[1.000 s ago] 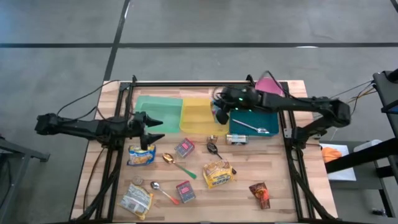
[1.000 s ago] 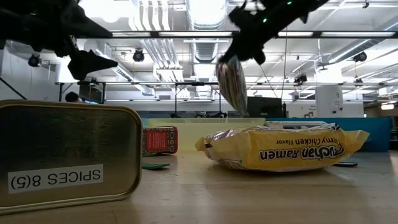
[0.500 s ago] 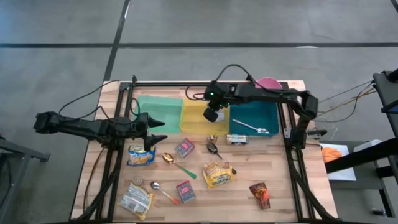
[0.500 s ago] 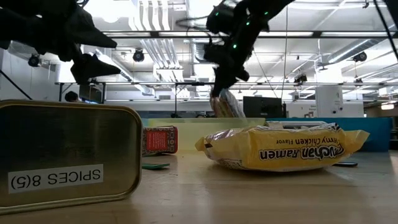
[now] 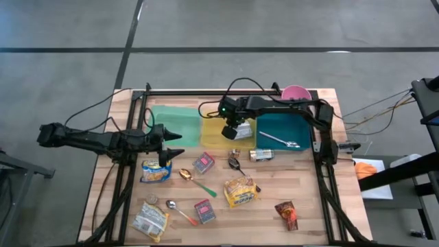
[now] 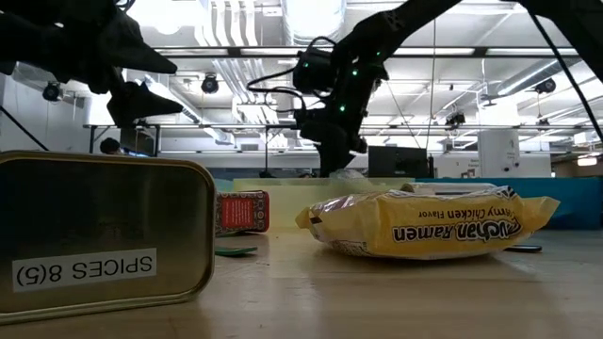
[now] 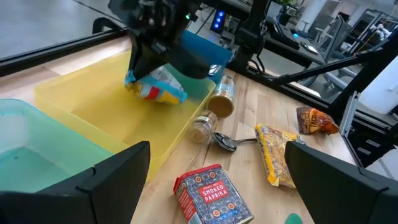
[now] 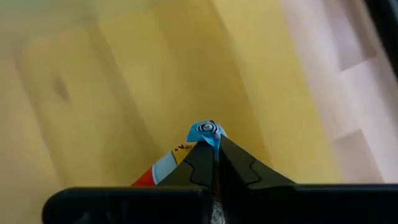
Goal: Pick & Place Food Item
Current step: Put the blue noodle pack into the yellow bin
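While the right gripper (image 5: 232, 130) hangs low over the yellow bin (image 5: 214, 137), its jaws are clamped together on a snack packet (image 7: 155, 89), pinching the packet's blue top edge between the fingertips (image 8: 205, 163). In the left wrist view the packet hangs inside the yellow bin, close to the bin floor; whether it touches the floor cannot be told. A green bin (image 5: 171, 120) adjoins the yellow bin on one side and a teal bin (image 5: 298, 130) on the other; a spoon (image 5: 277, 140) lies in the teal bin.

The left gripper (image 5: 171, 143) waits above the table (image 5: 309, 219) just beside the green bin's front edge, jaws spread wide with nothing between them.

In front of the yellow bin, on the table, lie two spice jars (image 7: 211, 115) on their sides, a smoked paprika tin (image 7: 211, 194), a second spoon (image 7: 227, 142) and a chicken ramen packet (image 5: 241, 191). A spices tin (image 6: 99, 235) stands nearest the low camera.
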{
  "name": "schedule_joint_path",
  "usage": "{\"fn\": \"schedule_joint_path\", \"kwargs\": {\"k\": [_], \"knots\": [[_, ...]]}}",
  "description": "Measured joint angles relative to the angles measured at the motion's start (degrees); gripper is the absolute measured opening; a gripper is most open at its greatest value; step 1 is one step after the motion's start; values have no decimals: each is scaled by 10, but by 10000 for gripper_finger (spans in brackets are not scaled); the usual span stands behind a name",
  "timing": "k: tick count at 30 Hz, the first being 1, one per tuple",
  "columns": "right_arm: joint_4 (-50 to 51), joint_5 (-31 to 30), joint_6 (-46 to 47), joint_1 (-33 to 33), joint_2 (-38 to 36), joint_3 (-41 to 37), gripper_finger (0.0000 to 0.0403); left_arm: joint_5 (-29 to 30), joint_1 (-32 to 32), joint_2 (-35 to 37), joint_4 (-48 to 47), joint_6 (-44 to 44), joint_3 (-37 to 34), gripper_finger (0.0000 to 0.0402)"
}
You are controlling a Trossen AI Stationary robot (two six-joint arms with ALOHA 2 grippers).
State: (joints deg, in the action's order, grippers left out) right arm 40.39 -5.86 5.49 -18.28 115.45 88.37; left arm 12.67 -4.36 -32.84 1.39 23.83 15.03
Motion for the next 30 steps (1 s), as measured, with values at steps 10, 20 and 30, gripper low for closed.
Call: {"fn": "schedule_joint_path", "kwargs": {"k": [10,20,30], "knots": [[-9,19,-13,0,10,2,8,0,0,0,-2,-12,0,381],[-6,18,-46,-1,16,-4,9,0,0,0,-4,-13,0,381],[7,28,-72,-1,40,-5,107,0,0,0,-4,-13,-1,381]]}}
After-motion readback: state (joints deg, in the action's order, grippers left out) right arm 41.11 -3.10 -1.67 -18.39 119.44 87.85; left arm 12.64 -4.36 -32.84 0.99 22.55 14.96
